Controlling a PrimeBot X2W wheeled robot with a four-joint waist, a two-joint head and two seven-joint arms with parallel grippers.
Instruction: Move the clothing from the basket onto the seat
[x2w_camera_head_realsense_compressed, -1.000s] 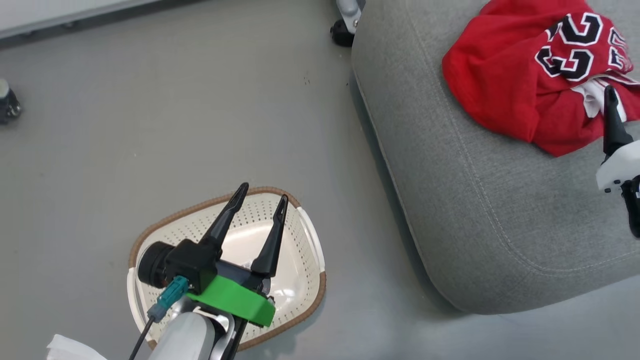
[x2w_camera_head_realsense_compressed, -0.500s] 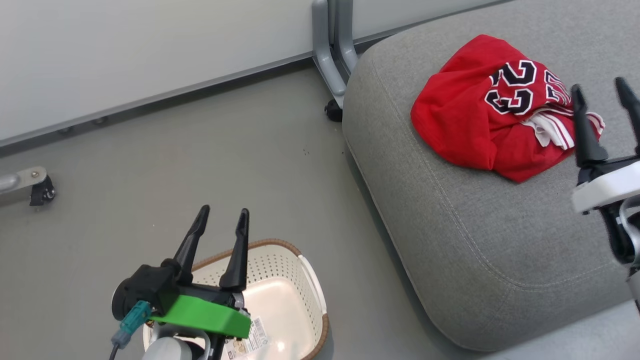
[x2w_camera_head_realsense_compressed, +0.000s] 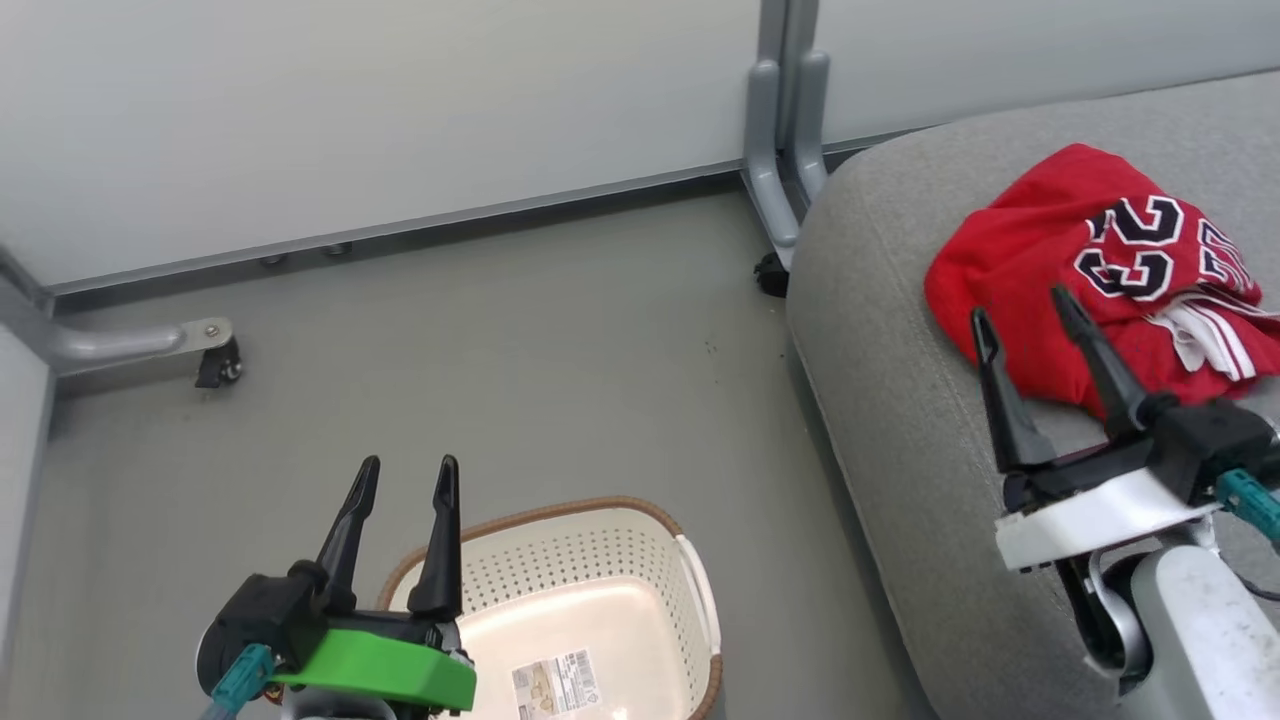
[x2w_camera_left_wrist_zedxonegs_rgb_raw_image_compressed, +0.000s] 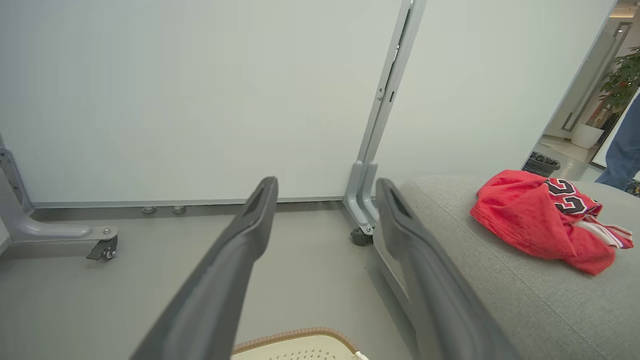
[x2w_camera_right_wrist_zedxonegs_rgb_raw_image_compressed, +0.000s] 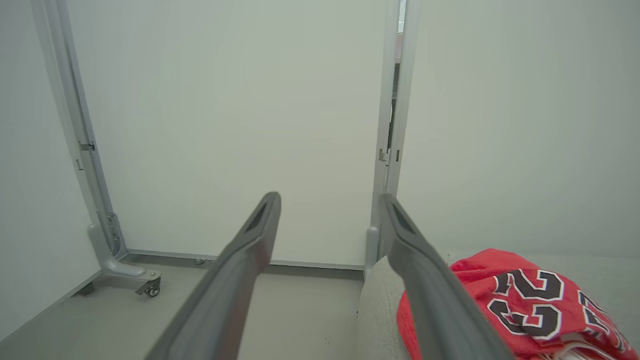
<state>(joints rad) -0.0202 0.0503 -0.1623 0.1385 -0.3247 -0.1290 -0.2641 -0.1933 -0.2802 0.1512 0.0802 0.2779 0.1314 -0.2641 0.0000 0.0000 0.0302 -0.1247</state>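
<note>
Head view | clothing (x2w_camera_head_realsense_compressed: 1020, 250) on seat (x2w_camera_head_realsense_compressed: 900, 420) just beyond right hand (x2w_camera_head_realsense_compressed: 1020, 307), fingers apart | left hand (x2w_camera_head_realsense_compressed: 409, 464) likewise, by basket (x2w_camera_head_realsense_compressed: 560, 565)

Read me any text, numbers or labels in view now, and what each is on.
"22" or "23", second digit creased: black-and-white numerals on the red jersey on the seat.
More characters right of them: cut by folds, unreadable.
The paper label inside the basket: barcode and print, too small to read.

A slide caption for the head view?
Clothing lies on the seat; basket on the floor; left tool and right tool open.
</note>
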